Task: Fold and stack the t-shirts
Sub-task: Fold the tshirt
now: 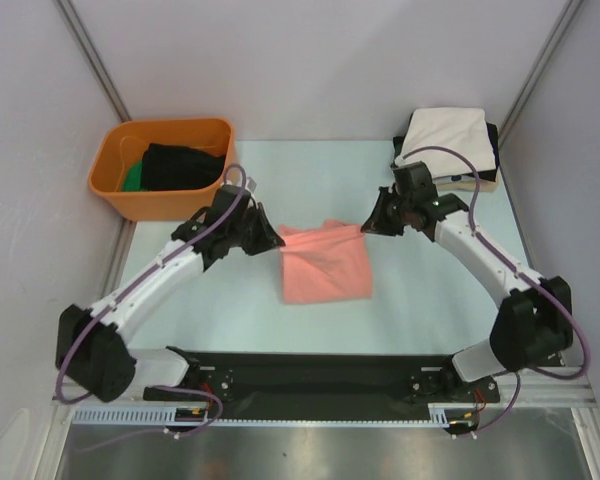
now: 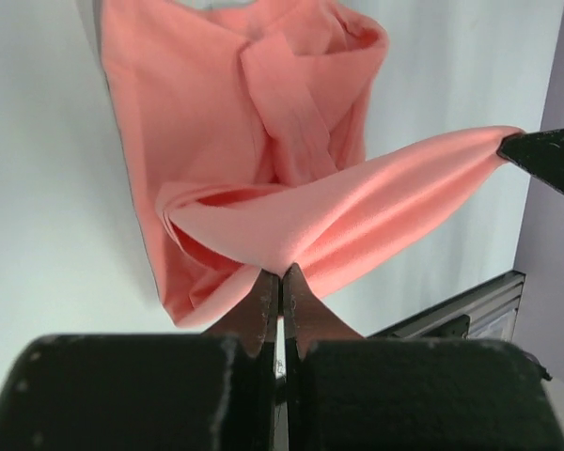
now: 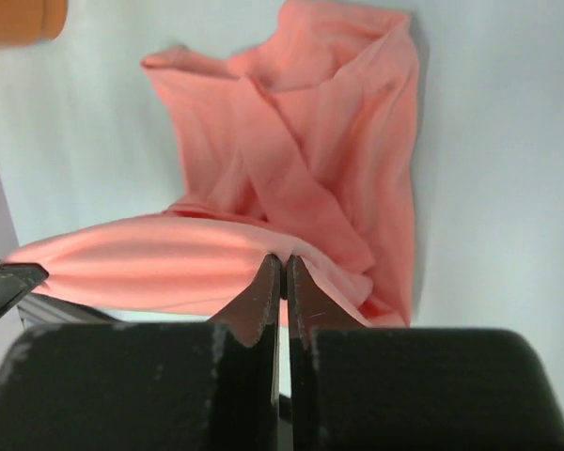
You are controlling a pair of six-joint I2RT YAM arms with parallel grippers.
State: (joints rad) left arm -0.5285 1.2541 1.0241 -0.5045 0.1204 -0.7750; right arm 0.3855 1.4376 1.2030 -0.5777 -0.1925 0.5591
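Observation:
The salmon-pink t-shirt point(image 1: 325, 265) lies partly folded in the middle of the table, its near edge lifted and stretched between both grippers. My left gripper point(image 1: 276, 238) is shut on the near left corner; in the left wrist view the gripper point(image 2: 281, 272) pinches the pink cloth point(image 2: 263, 141). My right gripper point(image 1: 368, 226) is shut on the near right corner; in the right wrist view it point(image 3: 284, 261) pinches the cloth point(image 3: 301, 141). Folded t-shirts, cream-white point(image 1: 444, 140) on top of black and tan, are stacked at the back right.
An orange plastic tub point(image 1: 130, 190) holding black and green cloth stands at the back left. Grey walls close in the table on both sides and behind. A black rail point(image 1: 310, 375) runs along the near edge between the arm bases.

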